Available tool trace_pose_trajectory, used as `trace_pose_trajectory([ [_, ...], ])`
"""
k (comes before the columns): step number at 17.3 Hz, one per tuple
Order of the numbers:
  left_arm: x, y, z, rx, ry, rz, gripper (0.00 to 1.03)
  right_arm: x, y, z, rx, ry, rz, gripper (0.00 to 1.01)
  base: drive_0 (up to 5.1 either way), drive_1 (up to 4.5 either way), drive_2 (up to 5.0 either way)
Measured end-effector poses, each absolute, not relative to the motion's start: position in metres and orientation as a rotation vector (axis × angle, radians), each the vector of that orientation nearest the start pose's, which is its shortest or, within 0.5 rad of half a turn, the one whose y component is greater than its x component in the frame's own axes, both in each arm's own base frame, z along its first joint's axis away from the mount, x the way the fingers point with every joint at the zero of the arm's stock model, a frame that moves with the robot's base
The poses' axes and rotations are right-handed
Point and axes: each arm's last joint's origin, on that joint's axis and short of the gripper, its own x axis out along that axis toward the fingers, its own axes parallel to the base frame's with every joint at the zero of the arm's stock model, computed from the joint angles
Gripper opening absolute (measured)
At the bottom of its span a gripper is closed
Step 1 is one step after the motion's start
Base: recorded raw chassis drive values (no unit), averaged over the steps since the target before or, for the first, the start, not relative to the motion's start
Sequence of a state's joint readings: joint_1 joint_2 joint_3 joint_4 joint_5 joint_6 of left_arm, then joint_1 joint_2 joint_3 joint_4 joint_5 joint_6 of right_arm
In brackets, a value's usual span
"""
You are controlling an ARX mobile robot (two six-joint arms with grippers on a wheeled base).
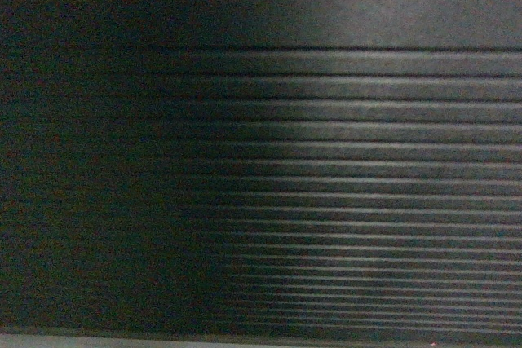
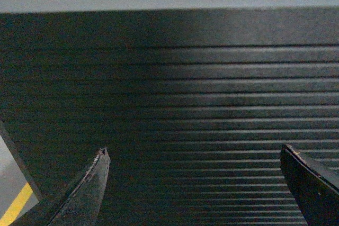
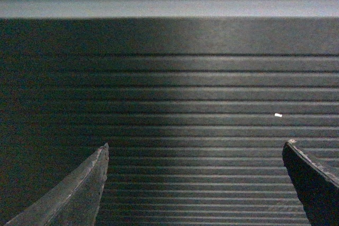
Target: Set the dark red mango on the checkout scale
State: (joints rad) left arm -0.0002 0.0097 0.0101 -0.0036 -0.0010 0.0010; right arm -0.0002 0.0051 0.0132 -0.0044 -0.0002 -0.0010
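Ribbed black counter [image 1: 326, 160] front fills every view — neither mango nor scale is visible, presumably up above its top edge. Left pincer [image 2: 193, 183] and right pincer [image 3: 195, 183] both gape, empty, equally near.

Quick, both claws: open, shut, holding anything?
Left claw: open, empty, facing the checkout front.
Right claw: open, empty, facing the same ribbed front.
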Motion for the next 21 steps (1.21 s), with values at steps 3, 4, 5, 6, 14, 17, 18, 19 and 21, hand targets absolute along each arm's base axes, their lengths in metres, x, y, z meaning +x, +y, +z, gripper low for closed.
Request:
trace_pose_trajectory([
  [3, 0.0977, 0.0000, 0.1659, 0.001, 0.003, 0.000, 0.98, 0.0972, 0.0000, 0.1674, -0.001, -0.006, 0.000, 0.98, 0.0, 0.00, 0.0],
  [4, 0.0977, 0.0000, 0.1659, 0.001, 0.003, 0.000, 0.98, 0.0972, 0.0000, 0.1673, -0.001, -0.005, 0.000, 0.98, 0.0, 0.00, 0.0],
  [5, 0.0977, 0.0000, 0.1658, 0.001, 0.003, 0.000, 0.98, 0.0972, 0.0000, 0.1672, -0.001, -0.004, 0.000, 0.98, 0.0, 0.00, 0.0],
  [6, 0.0977, 0.0000, 0.1659, 0.001, 0.003, 0.000, 0.98, 0.0972, 0.0000, 0.1673, -0.001, -0.005, 0.000, 0.98, 0.0, 0.00, 0.0],
  [14, 0.0977, 0.0000, 0.1656, 0.001, 0.006, 0.000, 0.98, 0.0972, 0.0000, 0.1671, -0.001, -0.002, 0.000, 0.98, 0.0, 0.00, 0.0],
  [17, 0.0977, 0.0000, 0.1656, 0.001, 0.006, 0.000, 0.98, 0.0972, 0.0000, 0.1671, -0.001, -0.002, 0.000, 0.98, 0.0, 0.00, 0.0],
  [18, 0.0977, 0.0000, 0.1656, 0.001, 0.006, 0.000, 0.98, 0.0972, 0.0000, 0.1671, -0.001, -0.002, 0.000, 0.98, 0.0, 0.00, 0.0],
  [19, 0.0977, 0.0000, 0.1656, 0.001, 0.006, 0.000, 0.98, 0.0972, 0.0000, 0.1671, -0.001, -0.002, 0.000, 0.98, 0.0, 0.00, 0.0],
  [21, 0.0977, 0.0000, 0.1656, 0.001, 0.006, 0.000, 0.98, 0.0972, 0.0000, 0.1671, -0.001, -0.003, 0.000, 0.98, 0.0, 0.00, 0.0],
])
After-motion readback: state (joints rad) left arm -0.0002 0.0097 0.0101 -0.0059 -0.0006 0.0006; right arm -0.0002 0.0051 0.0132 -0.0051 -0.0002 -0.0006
